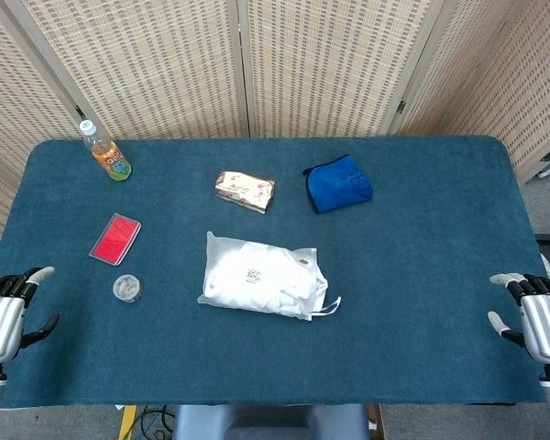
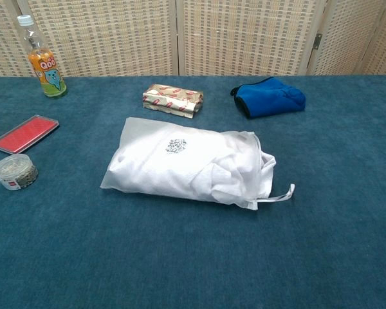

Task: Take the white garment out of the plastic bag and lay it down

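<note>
A translucent plastic bag lies flat in the middle of the blue table, with the folded white garment inside it. The bag's drawstring end points toward the right. My left hand hovers at the table's left front corner, fingers apart and empty. My right hand hovers at the right front corner, also empty with fingers spread. Both hands are far from the bag. The chest view shows neither hand.
An orange drink bottle stands at the back left. A red flat case and a small round jar lie left of the bag. Behind it sit a gold-wrapped packet and a blue pouch.
</note>
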